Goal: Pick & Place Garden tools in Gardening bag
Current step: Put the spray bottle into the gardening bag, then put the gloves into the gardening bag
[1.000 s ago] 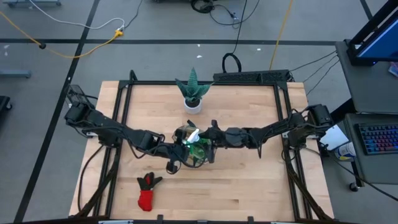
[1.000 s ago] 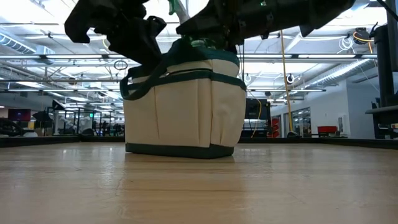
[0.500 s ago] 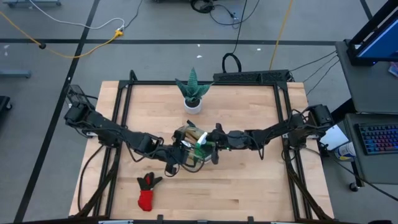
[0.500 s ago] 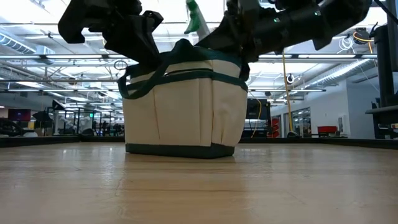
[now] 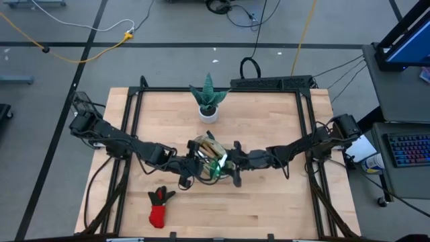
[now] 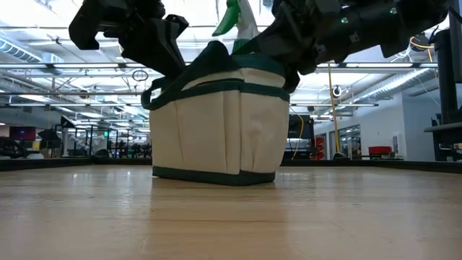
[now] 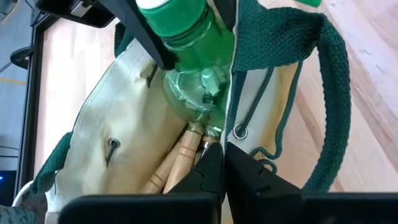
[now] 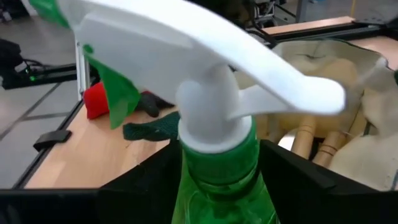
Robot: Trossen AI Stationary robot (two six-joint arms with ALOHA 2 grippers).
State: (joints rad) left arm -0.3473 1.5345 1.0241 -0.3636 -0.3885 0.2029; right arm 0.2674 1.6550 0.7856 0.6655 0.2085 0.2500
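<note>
The right gripper (image 8: 217, 186) is grasping the green spray bottle (image 8: 217, 155) by its neck, just under the white nozzle (image 8: 205, 56), and is holding it over the open mouth of the gardening bag (image 6: 216, 123), which is standing near the middle of the worktop (image 5: 269, 208). In the left wrist view the lower body of the bottle is already sitting inside the bag, above the wooden handles (image 7: 177, 158) of tools that are lying in it. The left gripper (image 7: 221, 168) is clenched on the green-trimmed rim of the bag by the loop handle (image 7: 311, 81) and seems to be keeping the mouth open. So the step in hand is placing the bottle into the bag. The next move probably calls for lowering the bottle a little more, until it is resting among the handles, and only then releasing it, so that it is not tipping over the rim. The red-black glove (image 5: 158, 208) is lying on the near left part of the worktop, well apart from the bag, not yet packed. The spiky plant (image 5: 209, 97) is standing at the far side.
</note>
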